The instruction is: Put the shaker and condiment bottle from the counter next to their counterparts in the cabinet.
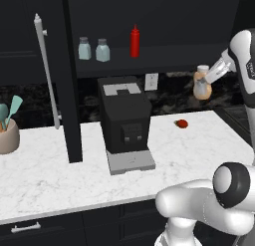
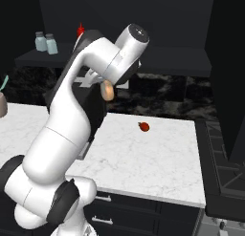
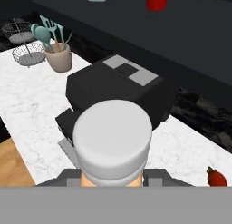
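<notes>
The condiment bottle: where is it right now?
The condiment bottle is held in the claw above the counter's right end, right of the coffee machine, below shelf height.

A black coffee machine [image 1: 124,121] stands mid-picture in the left base view, its grey drip tray [image 1: 130,162] toward 6 o'clock. A small red fruit, perhaps a tomato [image 1: 182,123], lies at 3 o'clock from the machine, well apart. A beige utensil crock [image 1: 8,136] with teal spatulas [image 1: 12,109] sits at 9 o'clock, by the left edge. A white wall outlet [image 1: 151,81] shows at 1 o'clock above the machine. In the hand view a wire basket stand [image 3: 23,45] sits just beside the crock, at 9 o'clock from it.
</notes>
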Available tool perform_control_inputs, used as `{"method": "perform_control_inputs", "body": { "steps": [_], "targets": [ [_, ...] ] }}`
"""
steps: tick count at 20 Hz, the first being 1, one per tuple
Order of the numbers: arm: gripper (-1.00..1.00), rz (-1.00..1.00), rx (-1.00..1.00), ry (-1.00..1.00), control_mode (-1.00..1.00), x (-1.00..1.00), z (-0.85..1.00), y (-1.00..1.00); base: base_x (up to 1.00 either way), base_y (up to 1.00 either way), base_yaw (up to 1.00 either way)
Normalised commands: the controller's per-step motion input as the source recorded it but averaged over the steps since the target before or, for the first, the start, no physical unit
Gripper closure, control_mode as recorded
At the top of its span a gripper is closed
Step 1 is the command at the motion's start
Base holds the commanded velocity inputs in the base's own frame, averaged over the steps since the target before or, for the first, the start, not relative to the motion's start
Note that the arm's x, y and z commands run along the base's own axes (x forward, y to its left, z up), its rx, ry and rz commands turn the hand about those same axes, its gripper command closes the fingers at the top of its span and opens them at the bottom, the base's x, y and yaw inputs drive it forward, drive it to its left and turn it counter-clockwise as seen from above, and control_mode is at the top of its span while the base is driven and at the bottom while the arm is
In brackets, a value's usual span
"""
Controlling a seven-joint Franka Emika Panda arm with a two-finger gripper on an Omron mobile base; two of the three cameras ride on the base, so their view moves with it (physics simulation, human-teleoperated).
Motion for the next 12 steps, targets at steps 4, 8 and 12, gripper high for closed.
{"method": "perform_control_inputs", "body": {
  "steps": [4, 8, 12],
  "targets": [
    [1.00, 0.00, 0.00, 0.05, -1.00, 0.00, 0.20, 0.15, 0.00, 0.00, 0.00],
    [1.00, 0.00, 0.00, 0.04, -1.00, 0.00, 0.21, 0.15, 0.00, 0.00, 0.00],
    [1.00, 0.00, 0.00, 0.03, -1.00, 0.00, 0.21, 0.15, 0.00, 0.00, 0.00]
  ]
}}
